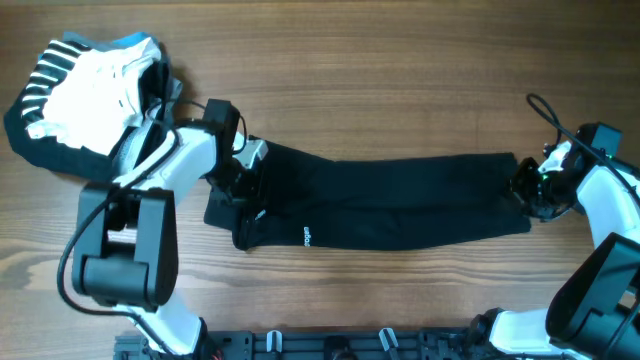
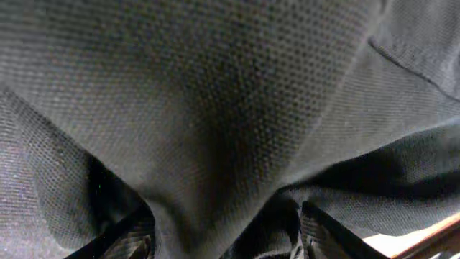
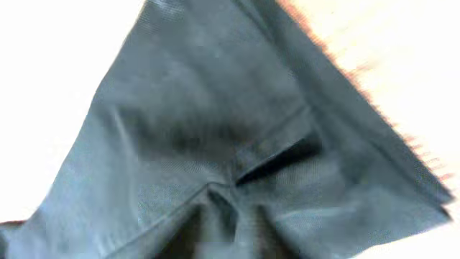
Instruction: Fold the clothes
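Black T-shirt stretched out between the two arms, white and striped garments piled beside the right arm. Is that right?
No. In the overhead view the white and striped garments are piled beside the left arm, not the right. The black T-shirt is stretched out between the two arms.

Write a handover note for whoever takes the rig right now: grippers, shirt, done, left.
Left gripper: at the left end of the black T-shirt. Fabric fills its wrist view, so open or gripping cannot be told.
Right gripper: at the shirt's right end. Its wrist view is blurred and the grip is unclear.
Shirt: lies across the middle of the table as a long band, white label mark near its front-left edge.
Done: folded lengthwise.
Left: probably folding the ends in.
The white garment and striped garment are heaped at far left.
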